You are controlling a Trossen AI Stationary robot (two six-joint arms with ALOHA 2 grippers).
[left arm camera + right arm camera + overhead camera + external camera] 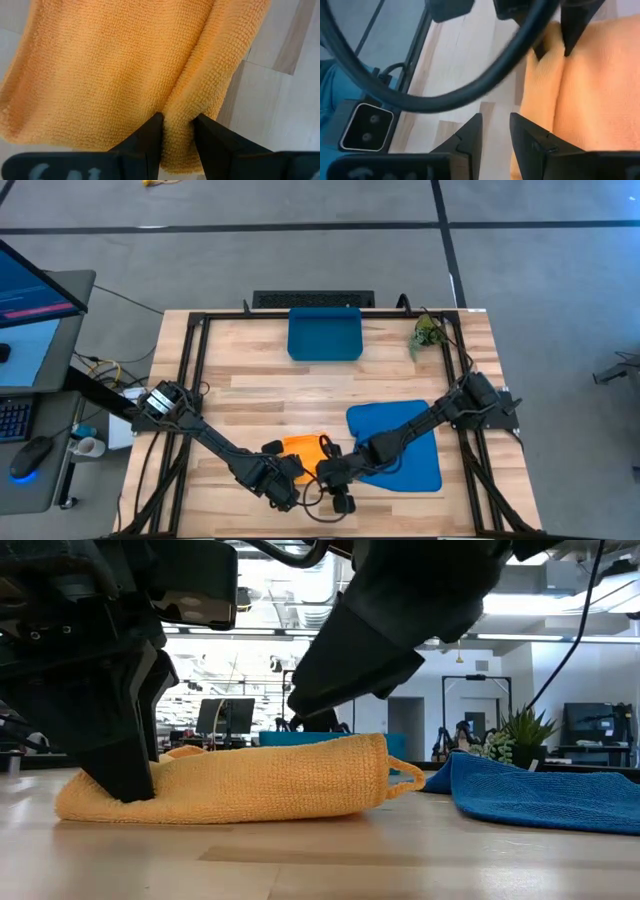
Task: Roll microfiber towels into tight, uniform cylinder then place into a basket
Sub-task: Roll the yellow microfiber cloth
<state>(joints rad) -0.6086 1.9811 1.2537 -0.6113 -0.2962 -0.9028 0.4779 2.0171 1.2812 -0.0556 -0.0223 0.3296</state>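
The orange-yellow towel (303,446) lies bunched and partly folded on the table near the front edge, and it also shows in the low view (250,780). My left gripper (177,122) is shut on it at its left end (125,780). My right gripper (496,122) hangs just above the table beside the towel's edge. Its fingers are a little apart, with bare wood between them. The bright blue towel (395,442) lies spread flat to the right, under my right arm. The dark-blue basket (325,333) stands at the far edge. My left gripper pinches a raised fold of the orange-yellow towel (177,102) between its two fingers, near the towel's left end. The fingers (130,775) come from above, pointing down. The towel rests on the table, slack, with the ridge of cloth running away from the fingers.
A small green plant (428,332) stands at the far right, beside the basket. Black frame rails run along the table's left and right sides. Bare wood lies between the towels and the basket. A desk with a monitor and mouse stands to the left of the table.
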